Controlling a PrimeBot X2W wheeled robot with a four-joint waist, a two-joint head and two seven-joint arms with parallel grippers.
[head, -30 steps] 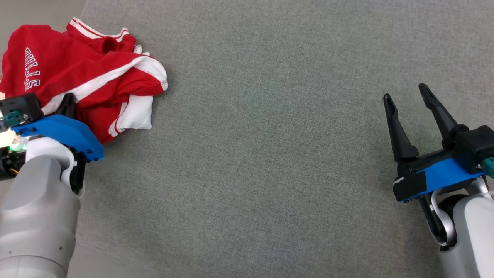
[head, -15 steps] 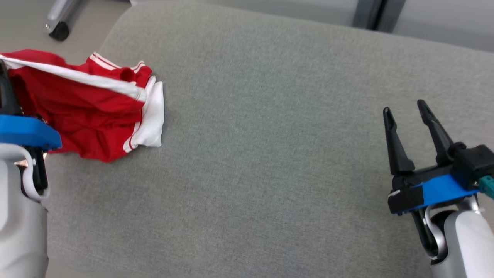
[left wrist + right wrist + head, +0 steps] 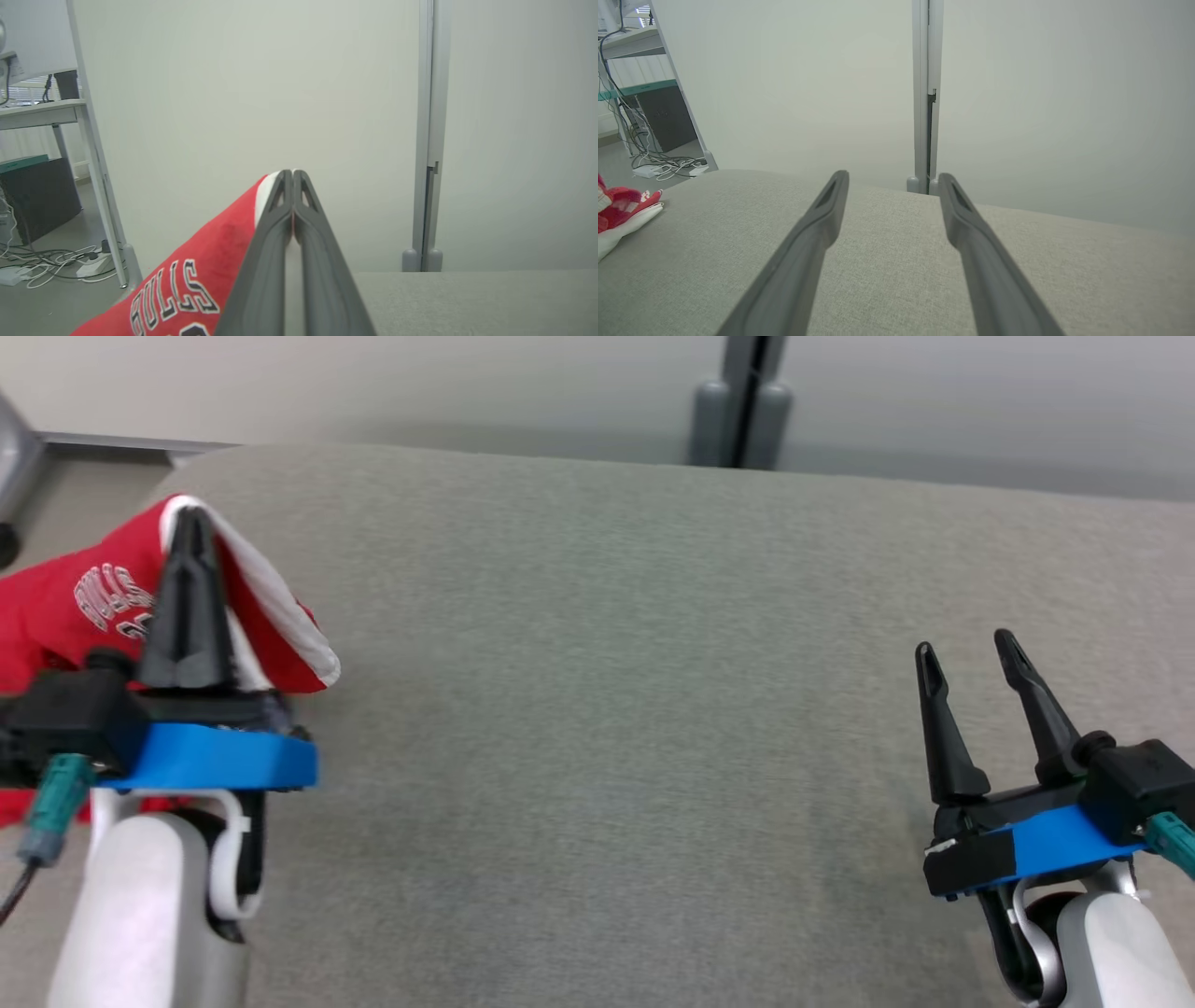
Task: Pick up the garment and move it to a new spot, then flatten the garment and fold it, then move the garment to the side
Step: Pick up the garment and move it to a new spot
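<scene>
Head view: the left pincer is clamped tight on a white-edged fold of the garment, raised at the left end of the table. The right pincer is wide open and empty, well apart.

Left wrist view: the hem is pinched right at the tips, a thin hold. Carry it slowly toward the middle, high enough that hanging cloth clears.

Right wrist view: trailing cloth seems to rest on the table.

Head view high, looking forward and down over the surface, wrist views low, facing along their fingers toward the wall, all sharing the surface's far edge and post
</scene>
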